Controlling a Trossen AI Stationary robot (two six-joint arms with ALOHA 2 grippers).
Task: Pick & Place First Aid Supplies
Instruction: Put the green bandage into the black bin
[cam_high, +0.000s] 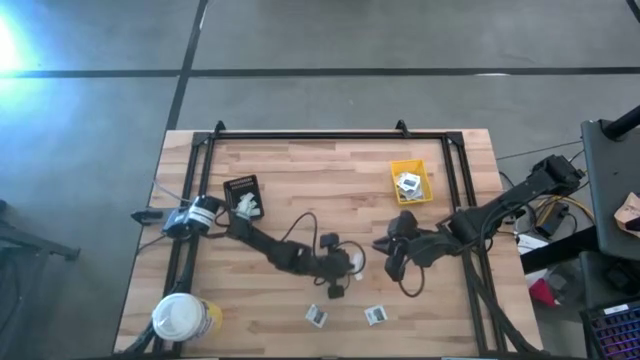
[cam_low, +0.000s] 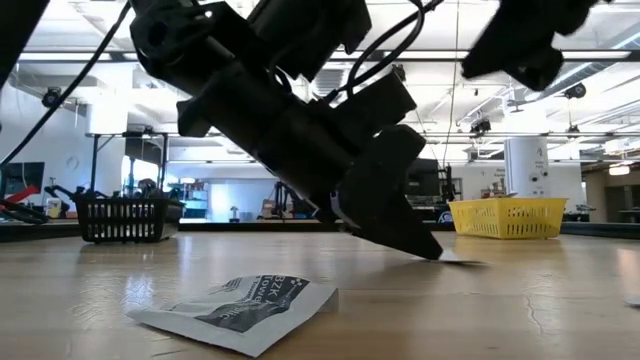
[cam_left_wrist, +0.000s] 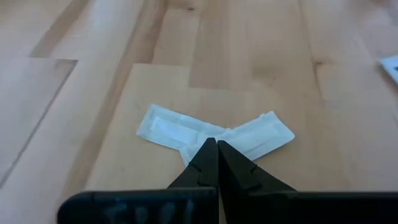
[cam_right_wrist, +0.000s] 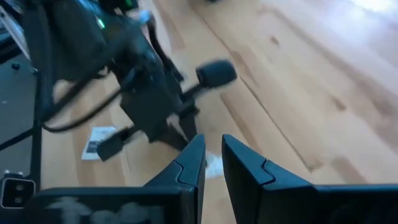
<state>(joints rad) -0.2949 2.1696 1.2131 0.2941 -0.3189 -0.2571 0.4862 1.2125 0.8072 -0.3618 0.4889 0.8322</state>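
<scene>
A yellow bin (cam_high: 411, 182) is seen on the wooden table (cam_high: 320, 160), holding a few white square packets (cam_high: 406, 181); every other place is given relative to this bin. A black tray (cam_high: 243, 194) with white pieces on it lies well to the bin's left, and a white-lidded yellow tub (cam_high: 183, 318) stands at the near left corner, far from the bin. Two dark-centred square packets (cam_high: 316, 315) lie near the front edge, below and left of the bin, well apart from it; one of them is seen large and flat in the low view (cam_low: 235, 305). Between the bin and the tray, toward the front, the left gripper (cam_high: 352, 261) is lowered to the table, its cable-draped arm blocking much of the low view. Its fingers (cam_left_wrist: 206, 163) are pressed fully together, and their tips are clamped on the meeting point of two pale narrow strips (cam_left_wrist: 214, 133) that lie crossed in a V on the wood. The right gripper (cam_high: 386, 245) is held just below the bin, close beside the left one; its fingers (cam_right_wrist: 244, 168) stand slightly apart with nothing seen between them, pointing toward the strips.
</scene>
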